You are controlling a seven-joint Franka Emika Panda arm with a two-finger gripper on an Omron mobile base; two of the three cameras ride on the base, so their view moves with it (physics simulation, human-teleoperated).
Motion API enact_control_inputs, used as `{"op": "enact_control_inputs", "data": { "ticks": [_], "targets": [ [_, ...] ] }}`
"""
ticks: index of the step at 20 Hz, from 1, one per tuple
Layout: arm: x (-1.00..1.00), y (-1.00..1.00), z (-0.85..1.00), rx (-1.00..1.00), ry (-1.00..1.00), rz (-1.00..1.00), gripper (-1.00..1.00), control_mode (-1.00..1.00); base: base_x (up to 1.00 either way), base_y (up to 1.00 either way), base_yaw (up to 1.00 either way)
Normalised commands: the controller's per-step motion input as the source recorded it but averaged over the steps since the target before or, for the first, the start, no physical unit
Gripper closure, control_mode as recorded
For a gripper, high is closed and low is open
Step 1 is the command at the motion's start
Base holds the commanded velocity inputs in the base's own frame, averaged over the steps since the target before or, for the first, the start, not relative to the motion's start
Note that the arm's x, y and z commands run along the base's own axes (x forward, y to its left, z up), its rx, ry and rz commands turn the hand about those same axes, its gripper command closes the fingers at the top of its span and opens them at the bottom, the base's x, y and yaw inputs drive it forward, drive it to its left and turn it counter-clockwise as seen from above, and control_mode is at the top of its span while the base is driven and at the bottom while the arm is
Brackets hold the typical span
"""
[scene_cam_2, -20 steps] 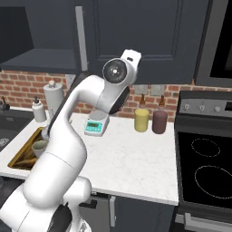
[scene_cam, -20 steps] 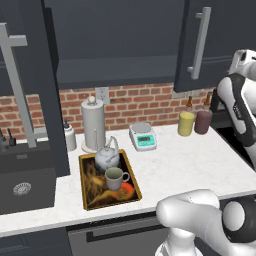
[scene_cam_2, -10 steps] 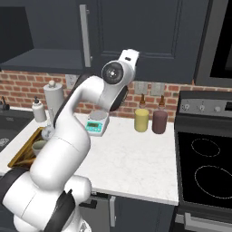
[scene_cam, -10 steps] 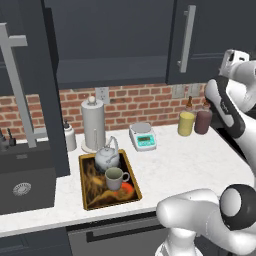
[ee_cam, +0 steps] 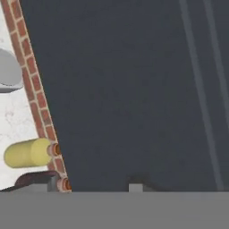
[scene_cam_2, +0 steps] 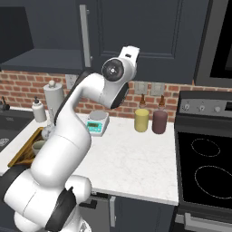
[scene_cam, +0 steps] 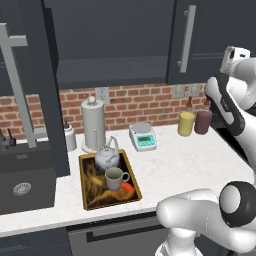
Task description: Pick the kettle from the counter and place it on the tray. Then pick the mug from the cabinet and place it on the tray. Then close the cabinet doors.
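The squat silver-grey metal kettle (scene_cam: 107, 159) and pale grey-green mug (scene_cam: 114, 177) are sitting on the dark gold-rimmed tray (scene_cam: 88, 199), freeing the hand, whose opening I cannot tell, for closing the navy cabinet door (ee_cam: 134, 89).

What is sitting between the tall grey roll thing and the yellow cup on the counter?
A small white kitchen scale with a teal front sits between the grey cylinder and the yellow cup, clearest in the left base view.

no readable text, labels or numbers
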Motion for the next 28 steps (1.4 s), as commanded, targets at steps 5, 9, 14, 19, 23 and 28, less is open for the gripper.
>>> {"op": "enact_control_inputs", "data": {
  "ticks": [5,9,14,19,23,28],
  "targets": [
    [0.02,0.04,-0.95,-0.07,0.02,0.0,-1.0,-1.0,0.0,0.0,0.0],
    [0.0,0.12,-0.98,-0.07,0.15,0.0,-1.0,-1.0,0.0,0.0,0.0],
    [-0.21,0.0,-0.63,-0.02,0.13,-0.02,-1.0,-1.0,0.0,0.0,0.0],
    [-0.83,0.0,-0.12,-0.07,-0.04,-0.06,-1.0,-1.0,0.0,0.0,0.0],
    [-0.82,0.14,0.06,-0.18,-0.07,-0.12,-1.0,-1.0,0.0,0.0,0.0],
    [-0.42,0.41,0.1,-0.29,0.01,-0.12,-1.0,-1.0,0.0,0.0,0.0]
  ]
}}
